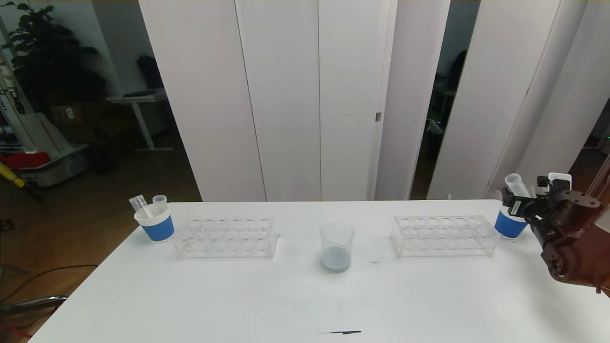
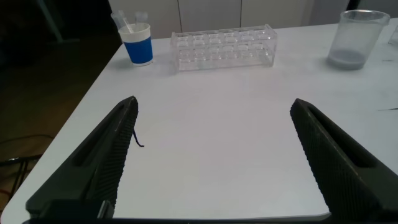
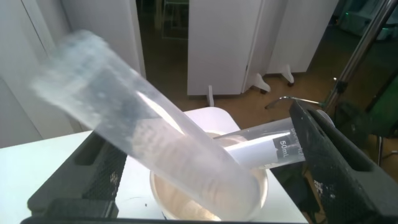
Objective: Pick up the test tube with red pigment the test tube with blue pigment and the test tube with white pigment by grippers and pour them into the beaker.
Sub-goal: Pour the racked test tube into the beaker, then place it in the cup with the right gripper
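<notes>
A big white counter stood in front of the robot. The beaker sat near the middle of it, upright, with a little pale, cloudy liquid at the bottom. A clear plastic tube rack stood to the left of the beaker, and a second clear rack stood to its right; both racks looked empty. At the far left of the counter was a white paper cup with a blue band, and two clear test tubes leaned inside it, with no color showing in them. At the far right edge stood another blue-banded paper cup, partly hidden by the right arm. The right gripper was right above this cup, and its two black fingers stood wide apart on either side. A clear test tube leaned in the cup between the fingers, looking empty and a bit blurry, and the fingers did not seem to be squeezing it, so the gripper was let go. A second tube marked 50 mL lay tilted in the same cup. The left gripper hung low over the near left part of the counter, well away from everything, with its fingers spread wide and nothing between them.
</notes>
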Robot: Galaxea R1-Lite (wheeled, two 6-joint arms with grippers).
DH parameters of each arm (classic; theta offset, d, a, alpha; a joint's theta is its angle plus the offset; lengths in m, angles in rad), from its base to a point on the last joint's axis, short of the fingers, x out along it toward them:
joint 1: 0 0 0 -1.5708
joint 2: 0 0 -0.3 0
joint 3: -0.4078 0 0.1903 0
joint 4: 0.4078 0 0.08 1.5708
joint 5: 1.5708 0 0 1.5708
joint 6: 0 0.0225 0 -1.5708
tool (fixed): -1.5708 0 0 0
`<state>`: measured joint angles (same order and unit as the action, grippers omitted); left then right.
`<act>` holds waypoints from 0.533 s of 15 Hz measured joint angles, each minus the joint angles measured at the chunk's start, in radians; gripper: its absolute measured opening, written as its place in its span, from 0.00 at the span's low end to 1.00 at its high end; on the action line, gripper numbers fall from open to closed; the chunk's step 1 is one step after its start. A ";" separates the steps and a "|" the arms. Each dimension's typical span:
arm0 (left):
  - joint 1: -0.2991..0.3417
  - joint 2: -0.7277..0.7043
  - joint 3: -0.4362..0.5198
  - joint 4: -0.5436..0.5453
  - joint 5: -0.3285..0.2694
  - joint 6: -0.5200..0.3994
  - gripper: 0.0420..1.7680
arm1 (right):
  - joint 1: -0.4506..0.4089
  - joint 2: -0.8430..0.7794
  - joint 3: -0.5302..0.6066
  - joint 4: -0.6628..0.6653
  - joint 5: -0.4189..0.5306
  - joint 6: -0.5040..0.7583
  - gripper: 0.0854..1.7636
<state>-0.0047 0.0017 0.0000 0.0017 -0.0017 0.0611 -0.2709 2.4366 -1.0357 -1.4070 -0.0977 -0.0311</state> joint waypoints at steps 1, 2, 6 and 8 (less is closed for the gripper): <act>0.000 0.000 0.000 0.000 0.000 0.000 0.99 | 0.001 -0.001 0.000 -0.001 0.001 0.000 0.97; 0.000 0.000 0.000 0.000 0.000 0.000 0.99 | 0.002 -0.003 0.000 -0.002 0.002 0.000 0.97; 0.000 0.000 0.000 0.000 0.000 0.000 0.99 | 0.003 -0.007 -0.002 -0.003 0.005 -0.003 0.97; 0.000 0.000 0.000 0.000 0.000 0.000 0.99 | 0.009 -0.007 -0.002 -0.003 0.006 -0.014 0.97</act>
<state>-0.0047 0.0017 0.0000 0.0017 -0.0017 0.0611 -0.2617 2.4298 -1.0377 -1.4104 -0.0917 -0.0447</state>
